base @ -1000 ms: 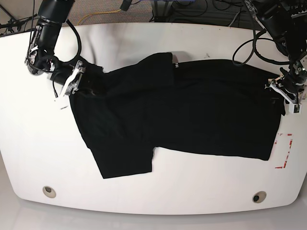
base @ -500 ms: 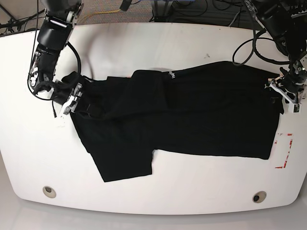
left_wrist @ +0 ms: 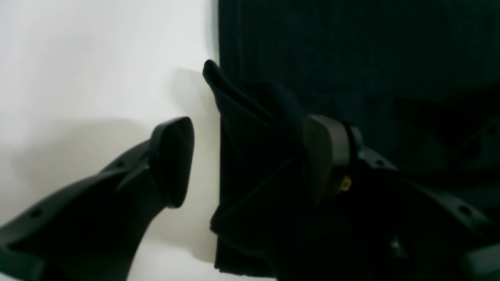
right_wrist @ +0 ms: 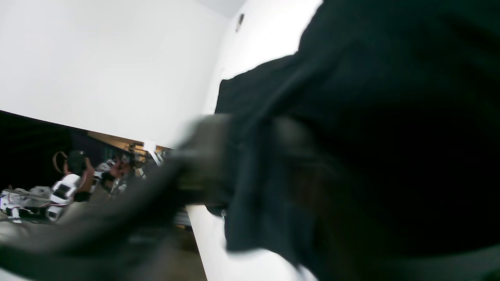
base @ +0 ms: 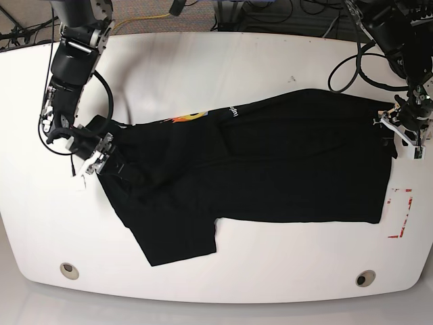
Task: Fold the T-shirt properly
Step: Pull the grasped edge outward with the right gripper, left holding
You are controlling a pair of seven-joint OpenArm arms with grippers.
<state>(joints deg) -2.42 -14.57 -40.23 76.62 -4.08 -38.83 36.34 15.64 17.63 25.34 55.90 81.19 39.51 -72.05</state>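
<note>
The black T-shirt (base: 270,162) lies spread across the white table (base: 203,61), with one sleeve toward the front left. A small white neck print (base: 231,110) and an orange patch (base: 184,118) show along its far edge. My right gripper (base: 100,153) is at the shirt's left end. In the right wrist view the picture is blurred: one finger (right_wrist: 203,156) shows beside the T-shirt (right_wrist: 371,136), which fills most of the right half. My left gripper (base: 406,132) is at the shirt's right edge. In the left wrist view it (left_wrist: 250,160) stands open around an upright fold of the T-shirt (left_wrist: 351,47).
Red tape marks (base: 402,213) lie on the table near the shirt's front right corner. Two round inserts (base: 68,269) (base: 365,277) sit near the front edge. Cables (base: 145,19) run behind the table's far edge.
My right gripper moved toward the front left, dragging the shirt's left end. The flap folded over the middle has flattened out, and the orange patch now shows. The left arm stayed put.
</note>
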